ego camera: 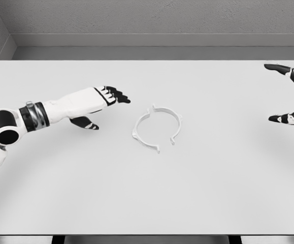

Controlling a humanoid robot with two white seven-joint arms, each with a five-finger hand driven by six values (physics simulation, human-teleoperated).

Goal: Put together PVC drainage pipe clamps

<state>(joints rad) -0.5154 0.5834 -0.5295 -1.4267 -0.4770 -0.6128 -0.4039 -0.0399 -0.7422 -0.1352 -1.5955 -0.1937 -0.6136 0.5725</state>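
My left hand (108,97) hovers over the white worktop (147,193), fingers stretched out flat and relaxed, thumb hanging below, holding nothing. Just to the right of its fingertips, apart from them, lie the two white clamp halves (157,128), set facing each other so they form a near ring with small gaps between their ends. My right hand (291,96) sits well beyond them at the far right edge, fingers spread wide, also empty.
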